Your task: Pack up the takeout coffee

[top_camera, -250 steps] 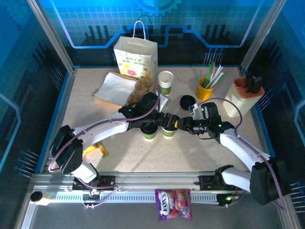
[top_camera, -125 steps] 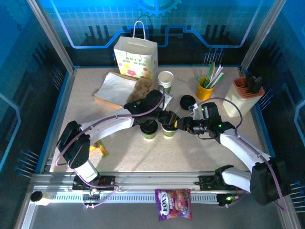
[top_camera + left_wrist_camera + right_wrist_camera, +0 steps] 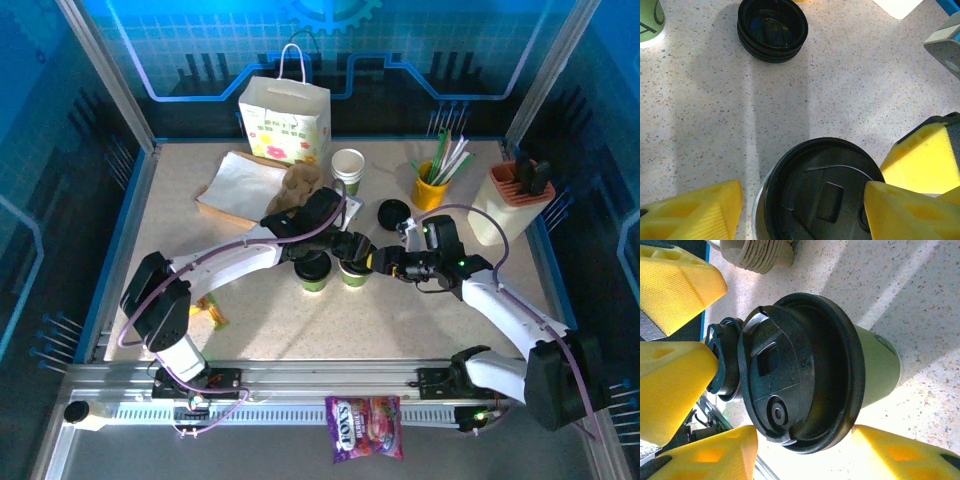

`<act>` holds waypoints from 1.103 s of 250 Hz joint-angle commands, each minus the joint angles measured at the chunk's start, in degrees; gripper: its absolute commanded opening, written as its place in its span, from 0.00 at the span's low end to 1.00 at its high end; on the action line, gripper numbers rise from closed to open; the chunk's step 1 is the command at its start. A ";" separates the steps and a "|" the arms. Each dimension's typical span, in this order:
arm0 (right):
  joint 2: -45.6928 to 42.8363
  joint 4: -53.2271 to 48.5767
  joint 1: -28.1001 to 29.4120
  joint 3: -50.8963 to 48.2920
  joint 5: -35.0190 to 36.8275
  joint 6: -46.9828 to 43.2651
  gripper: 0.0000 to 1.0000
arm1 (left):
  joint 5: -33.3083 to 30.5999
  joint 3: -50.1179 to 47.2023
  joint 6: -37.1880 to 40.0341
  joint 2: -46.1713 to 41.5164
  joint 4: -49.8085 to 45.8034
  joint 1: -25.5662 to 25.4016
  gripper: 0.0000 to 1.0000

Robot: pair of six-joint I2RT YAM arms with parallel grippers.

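I'm driving a left arm (image 3: pixel 225 265) and a right arm (image 3: pixel 510 305) built of smooth white links with bulky black joint housings (image 3: pixel 150 305). A thin purple cable (image 3: pixel 480 213) loops along each. The fingers (image 3: pixel 695 210) are chunky yellow ribbed wedges, and a green light (image 3: pixel 462 263) glows near the right wrist.

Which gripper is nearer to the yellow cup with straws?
Right. The right gripper is at the right coffee, near-left of the straw cup; the left gripper is farther left, over the same coffee.
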 commanded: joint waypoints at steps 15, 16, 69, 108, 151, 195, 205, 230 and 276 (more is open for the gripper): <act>-1.05 -0.50 0.79 1.31 -0.41 -1.41 0.54 | 0.19 1.81 1.19 0.78 -1.75 0.34 0.67; -1.05 -0.50 0.79 1.35 -0.41 -1.41 0.54 | 0.21 1.84 1.19 0.78 -1.75 0.32 0.67; -1.05 -0.89 0.79 1.37 -0.11 -1.80 0.57 | -0.09 1.90 1.36 0.84 -1.81 0.31 0.68; -0.97 -0.78 0.79 1.46 -0.08 -2.20 0.59 | -0.28 1.96 1.44 1.00 -1.83 0.32 0.68; -0.70 -1.05 0.79 1.86 -0.08 -2.72 0.62 | -0.88 1.86 1.44 0.95 -1.84 0.36 0.68; -1.57 -3.65 0.57 2.93 0.99 -4.78 0.67 | -1.86 1.70 1.16 0.65 -1.75 0.40 0.69; -2.15 -4.60 0.36 3.30 1.48 -5.36 0.68 | -1.72 1.61 1.18 0.39 -1.70 0.40 0.70; -3.95 -7.46 -0.58 4.21 2.70 -7.29 0.70 | -1.88 1.36 1.22 -0.48 -2.09 0.39 0.72; -4.69 -8.71 -2.37 5.45 4.74 -8.63 0.75 | -4.05 -0.44 1.20 -2.41 -1.74 0.42 0.74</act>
